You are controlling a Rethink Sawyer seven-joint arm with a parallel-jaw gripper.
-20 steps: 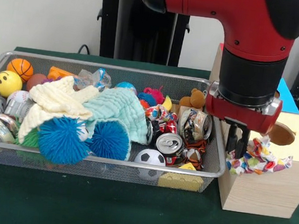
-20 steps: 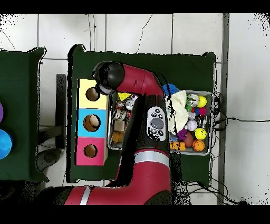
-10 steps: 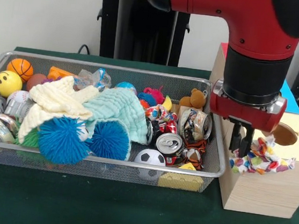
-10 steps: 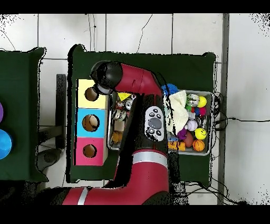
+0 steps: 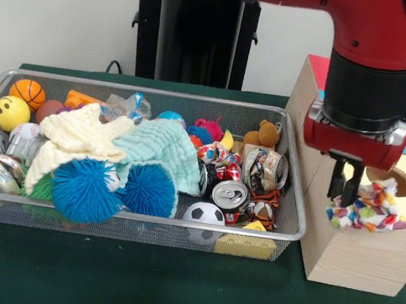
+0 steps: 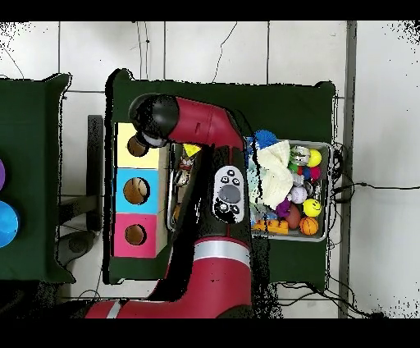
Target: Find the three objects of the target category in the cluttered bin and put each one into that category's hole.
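The pincer [image 5: 345,189] hangs over the wooden box [image 5: 356,254] with its two dark fingers drawn close together, nipping the top of a multicoloured patterned cloth [image 5: 371,208], whose loose folds hang in the air by the box's top just below and beside the tips. Against the frame a second ago, the arm [image 5: 375,61] has carried pincer and cloth sideways, away from the wire bin [image 5: 282,231] and further in over the box top; then the cloth drooped over the box's bin-side edge, now it hangs across the box's front edge. In the overhead view the arm's wrist has shifted slightly further over the yellow section [image 6: 131,135], covering only part of that section's hole. That suggests the cloth is being brought to the yellow hole, and release looks near, with the hole mostly in view beside the wrist. Out beyond the pincer, the bin's clutter is unchanged: cream and mint cloths [image 5: 116,146], blue spiky balls [image 5: 85,190], crushed cans [image 5: 231,195].
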